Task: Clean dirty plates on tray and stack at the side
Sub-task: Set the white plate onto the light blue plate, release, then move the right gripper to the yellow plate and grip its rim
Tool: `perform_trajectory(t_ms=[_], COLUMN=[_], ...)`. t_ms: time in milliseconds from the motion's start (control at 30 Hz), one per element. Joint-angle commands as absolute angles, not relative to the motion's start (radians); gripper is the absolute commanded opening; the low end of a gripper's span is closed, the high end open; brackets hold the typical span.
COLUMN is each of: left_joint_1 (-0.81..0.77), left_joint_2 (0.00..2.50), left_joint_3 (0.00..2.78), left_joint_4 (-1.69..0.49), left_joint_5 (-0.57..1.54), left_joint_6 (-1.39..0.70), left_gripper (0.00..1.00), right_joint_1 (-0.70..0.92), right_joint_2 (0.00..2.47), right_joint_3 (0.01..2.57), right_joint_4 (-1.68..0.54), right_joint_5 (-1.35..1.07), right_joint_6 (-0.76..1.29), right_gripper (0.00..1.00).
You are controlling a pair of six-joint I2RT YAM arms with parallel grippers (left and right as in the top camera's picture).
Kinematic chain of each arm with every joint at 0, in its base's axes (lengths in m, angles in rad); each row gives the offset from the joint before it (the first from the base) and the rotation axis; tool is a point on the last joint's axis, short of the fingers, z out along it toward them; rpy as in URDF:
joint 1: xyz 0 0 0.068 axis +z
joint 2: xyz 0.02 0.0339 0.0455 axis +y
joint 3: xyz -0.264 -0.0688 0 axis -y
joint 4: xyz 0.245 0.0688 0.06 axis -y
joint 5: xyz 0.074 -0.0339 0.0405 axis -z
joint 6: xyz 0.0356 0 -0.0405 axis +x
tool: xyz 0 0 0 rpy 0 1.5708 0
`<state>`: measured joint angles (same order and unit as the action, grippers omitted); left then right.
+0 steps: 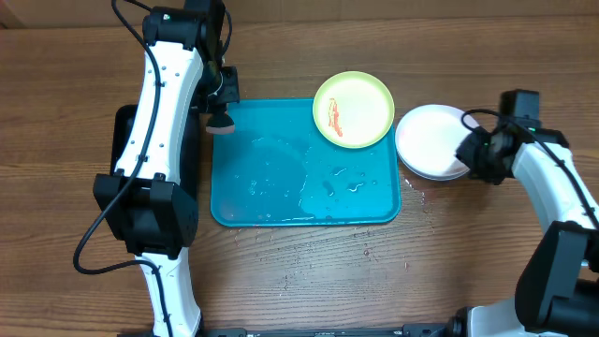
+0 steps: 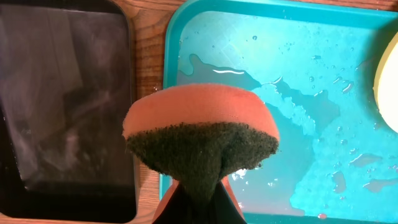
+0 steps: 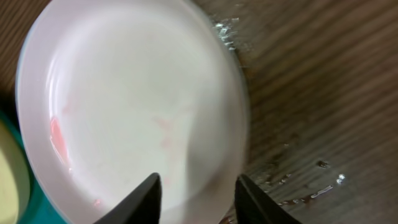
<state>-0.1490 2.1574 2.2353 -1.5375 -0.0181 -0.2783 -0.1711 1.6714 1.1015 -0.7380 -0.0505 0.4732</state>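
Observation:
The turquoise tray [image 1: 271,201] lies mid-table, wet. The yellow-green plate [image 1: 360,98] with a red smear rests on the tray's far right corner; its edge shows in the left wrist view [image 2: 388,74]. The white-pink plate [image 1: 426,140] sits on the table right of the tray, with faint pink traces [image 3: 124,93]. A pale rim shows under it; the light blue plate is otherwise hidden. My left gripper [image 1: 221,117] is shut on an orange sponge with a dark scouring face [image 2: 202,134], above the tray's far left corner. My right gripper [image 1: 473,154] is open, its fingers [image 3: 199,193] over the white-pink plate's right edge.
A narrow black tray [image 1: 122,140] lies left of the turquoise tray, under the left arm, and shows in the left wrist view [image 2: 62,93]. Water pools on the turquoise tray [image 2: 298,74]. Droplets lie on the wooden table [image 1: 318,248] in front of it and beside the white-pink plate.

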Motion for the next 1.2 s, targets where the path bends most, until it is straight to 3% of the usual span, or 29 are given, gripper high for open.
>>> perform_trajectory(t_ms=[0, 400, 700, 1167], left_joint_1=[-0.151, -0.151, -0.151, -0.151], left_joint_2=[2.158, 2.158, 2.158, 2.158], left_joint_3=[2.255, 2.255, 2.255, 2.255], left_joint_4=[-1.536, -1.536, -1.532, -1.532], left_joint_5=[-0.007, -0.007, -0.007, -0.007], left_joint_6=[-0.266, -0.266, -0.266, -0.266], left_gripper=[0.04, 0.04, 0.04, 0.04], right_joint_1=[-0.120, 0.022, 0.173, 0.235], right_joint_2=[1.679, 1.700, 1.853, 1.963], right_joint_3=[1.162, 1.259, 1.258, 1.258], right_joint_4=[-0.731, -0.677, -0.579, -0.515], right_joint_5=[-0.077, -0.159, -0.158, -0.136], right_joint_6=[0.462, 0.497, 0.630, 0.620], right_gripper=[0.47, 0.51, 0.34, 0.16])
